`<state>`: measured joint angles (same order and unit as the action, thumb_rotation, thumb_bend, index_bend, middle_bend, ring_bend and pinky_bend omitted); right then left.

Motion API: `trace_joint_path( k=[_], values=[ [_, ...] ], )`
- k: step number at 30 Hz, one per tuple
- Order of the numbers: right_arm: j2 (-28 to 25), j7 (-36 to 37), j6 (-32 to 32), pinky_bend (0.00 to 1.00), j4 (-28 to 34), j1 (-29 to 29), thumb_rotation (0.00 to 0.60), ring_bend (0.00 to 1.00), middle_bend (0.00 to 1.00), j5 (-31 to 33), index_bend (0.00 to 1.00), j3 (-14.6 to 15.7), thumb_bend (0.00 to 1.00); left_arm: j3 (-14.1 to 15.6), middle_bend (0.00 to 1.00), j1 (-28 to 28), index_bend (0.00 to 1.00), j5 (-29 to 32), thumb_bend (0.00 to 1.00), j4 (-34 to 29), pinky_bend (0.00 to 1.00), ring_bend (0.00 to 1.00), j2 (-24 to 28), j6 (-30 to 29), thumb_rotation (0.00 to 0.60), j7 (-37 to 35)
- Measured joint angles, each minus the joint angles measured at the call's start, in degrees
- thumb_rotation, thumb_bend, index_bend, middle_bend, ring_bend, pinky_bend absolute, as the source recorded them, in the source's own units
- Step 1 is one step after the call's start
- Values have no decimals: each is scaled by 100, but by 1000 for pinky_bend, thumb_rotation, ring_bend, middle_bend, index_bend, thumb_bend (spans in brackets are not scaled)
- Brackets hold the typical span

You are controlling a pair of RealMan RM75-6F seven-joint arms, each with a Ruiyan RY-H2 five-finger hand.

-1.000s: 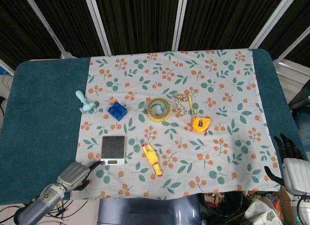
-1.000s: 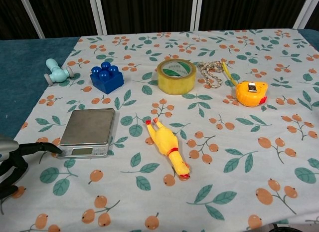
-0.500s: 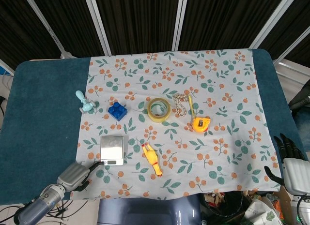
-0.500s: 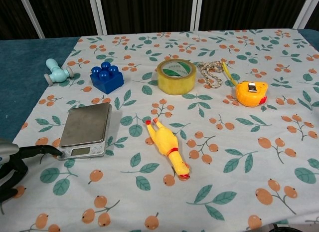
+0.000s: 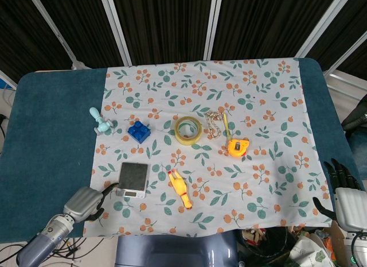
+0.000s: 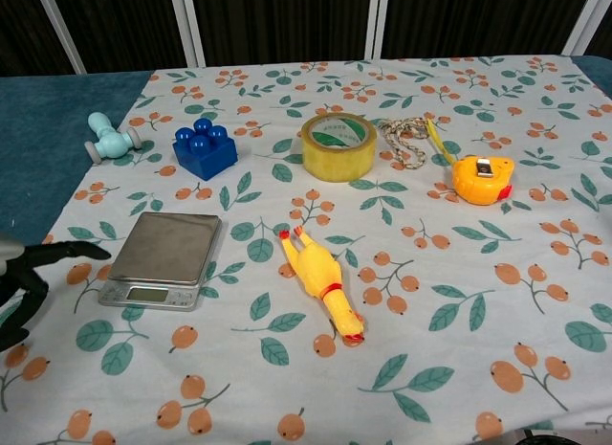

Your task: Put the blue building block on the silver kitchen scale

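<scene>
- Head view shows the silver kitchen scale [image 5: 133,179] lying slightly askew on the floral tablecloth [image 5: 258,95]; half a second ago it sat a little farther back and squarer, with a fingertip at its near left corner.
- Left hand [image 5: 85,202] has drawn back toward the left since then; in the chest view its dark fingers [image 6: 59,253] are spread and hold nothing, one tip pointing at the scale's left edge, just apart from it.
- Right hand [image 5: 344,192] hangs off the table's right edge, as before; its dark fingers look loosely apart, and it is open.
- Blue building block [image 6: 205,148] stands untouched on the cloth beyond the scale, near it, studs up, between the pale teal toy [image 6: 108,138] and the yellow tape roll [image 6: 338,145].
- Rubber chicken [image 6: 320,280] lies just right of the scale; the orange tape measure [image 6: 482,178] and a coil of rope [image 6: 404,142] sit further right.
- Tape roll's inner core carries green print, too small to read; the scale's display is blank.
</scene>
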<state>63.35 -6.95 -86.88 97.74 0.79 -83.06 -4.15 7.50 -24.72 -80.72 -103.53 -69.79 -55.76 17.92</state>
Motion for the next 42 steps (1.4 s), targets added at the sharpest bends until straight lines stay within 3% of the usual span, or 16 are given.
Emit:
trace_joint_path(
  k=[2,4,8,14,20,28,35,42],
  values=[
    [0,-10,0,183,6,0,600,53,0,1,0,0,192,-121,292,-2,17,-18,180,22,647,317,-28,-97,600,-112],
    [4,-19,-6,183,4,0,600,53,0,-3,0,0,192,-256,228,-12,15,-24,117,58,511,218,-73,-189,600,-243],
    [6,-20,0,183,4,0,600,53,0,5,0,0,193,-554,185,-87,16,-25,64,165,373,139,-157,-301,600,-609],
    [5,-15,8,183,-1,2,600,53,0,19,0,-3,192,-1120,164,-382,16,15,46,652,330,111,-317,-289,600,-1597],
    [4,-4,18,183,-8,3,600,53,0,48,0,-13,193,-1637,156,-1071,17,175,12,1694,218,89,-499,421,600,-2472],
    [-6,23,46,183,-19,9,600,53,0,71,0,-15,192,-2099,152,-1779,25,544,7,2805,186,75,-1064,1072,600,-2941],
    [-4,9,55,183,-21,10,600,53,0,115,0,-30,192,-2192,152,-2267,27,621,8,3644,184,68,-1517,1571,600,-3193],
    [-7,5,76,183,-19,14,600,53,0,147,0,-35,191,-2085,153,-2597,28,530,7,4495,182,63,-1971,1985,600,-3474]
  ],
)
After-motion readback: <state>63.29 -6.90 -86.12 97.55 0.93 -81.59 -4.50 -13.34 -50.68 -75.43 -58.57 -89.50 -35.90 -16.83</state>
